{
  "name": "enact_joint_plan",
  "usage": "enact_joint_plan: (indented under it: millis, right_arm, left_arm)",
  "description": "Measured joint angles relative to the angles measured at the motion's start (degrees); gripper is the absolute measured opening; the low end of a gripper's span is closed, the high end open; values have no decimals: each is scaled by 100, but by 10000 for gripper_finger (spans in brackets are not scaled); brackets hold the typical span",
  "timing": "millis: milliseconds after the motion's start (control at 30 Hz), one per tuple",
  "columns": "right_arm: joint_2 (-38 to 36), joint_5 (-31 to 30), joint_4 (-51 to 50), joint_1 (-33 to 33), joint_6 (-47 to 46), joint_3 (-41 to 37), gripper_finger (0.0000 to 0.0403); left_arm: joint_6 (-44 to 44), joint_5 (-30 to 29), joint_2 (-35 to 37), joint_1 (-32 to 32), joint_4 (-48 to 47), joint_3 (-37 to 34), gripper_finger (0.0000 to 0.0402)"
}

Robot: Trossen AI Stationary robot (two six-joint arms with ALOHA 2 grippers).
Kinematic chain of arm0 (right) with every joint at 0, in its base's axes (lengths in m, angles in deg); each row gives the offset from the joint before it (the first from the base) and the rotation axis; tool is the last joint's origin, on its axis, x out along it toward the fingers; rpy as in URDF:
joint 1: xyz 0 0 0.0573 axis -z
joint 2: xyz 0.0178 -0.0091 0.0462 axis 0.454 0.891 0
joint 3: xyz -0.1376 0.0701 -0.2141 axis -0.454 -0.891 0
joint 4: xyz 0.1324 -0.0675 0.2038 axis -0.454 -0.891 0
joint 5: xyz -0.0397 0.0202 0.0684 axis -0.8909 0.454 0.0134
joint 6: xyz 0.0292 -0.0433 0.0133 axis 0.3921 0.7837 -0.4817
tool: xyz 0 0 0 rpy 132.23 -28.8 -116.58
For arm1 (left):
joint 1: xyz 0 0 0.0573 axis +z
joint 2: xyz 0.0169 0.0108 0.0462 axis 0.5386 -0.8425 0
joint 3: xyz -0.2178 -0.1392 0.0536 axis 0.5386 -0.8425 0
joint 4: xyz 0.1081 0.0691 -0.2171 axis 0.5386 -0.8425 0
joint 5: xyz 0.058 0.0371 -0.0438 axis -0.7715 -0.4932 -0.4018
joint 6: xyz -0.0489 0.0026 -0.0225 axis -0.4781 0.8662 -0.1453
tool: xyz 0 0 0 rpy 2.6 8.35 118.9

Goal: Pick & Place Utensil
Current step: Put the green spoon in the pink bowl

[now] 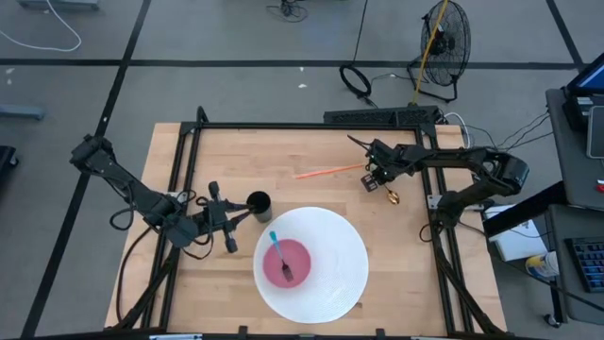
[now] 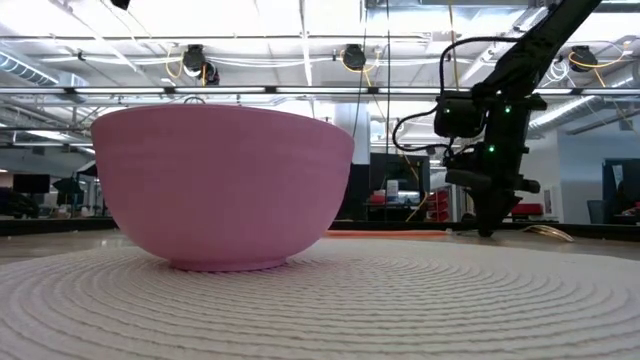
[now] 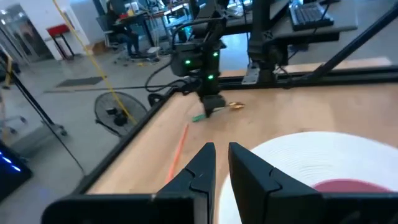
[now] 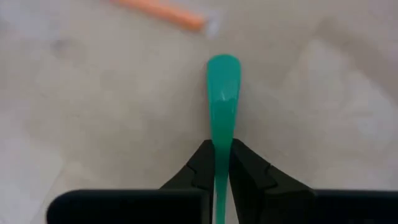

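My right gripper stands over the table's far right part, pointing down, and is shut on a green utensil. An orange utensil lies flat on the wood just left of it. The green utensil's gold head shows just near-side of the gripper. The pink bowl sits on the round white placemat, with a blue-handled utensil leaning inside it. My left gripper waits slightly open beside the black cup, left of the placemat. My right gripper pinches the green utensil between its two fingers, coming from above. The utensil runs across the fingers, and its rounded free end sticks out beside the fingertips, low over the wood. I cannot tell whether that end touches the table.
A black frame borders the wooden table. A floor fan and cables lie beyond the far edge. Bare wood lies between the placemat and the far rail. In the low view the bowl fills the foreground, with the right gripper behind it.
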Motion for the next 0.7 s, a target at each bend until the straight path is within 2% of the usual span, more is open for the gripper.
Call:
enact_joint_plan:
  millis: [67,367,533,700]
  right_arm:
    - [-175,198,-107,-62,26,-20,19]
    - [-1243,132,-277,-473,227,-11,19]
    - [-1852,77,-151,-841,428,-9,19]
    - [-2406,71,315,-1304,648,-6,19]
  left_arm:
    - [212,0,1,51,16,0,49]
    - [271,21,0,360,344,0,49]
    - [298,520,0,507,610,0,49]
    - [362,1265,0,732,877,0,49]
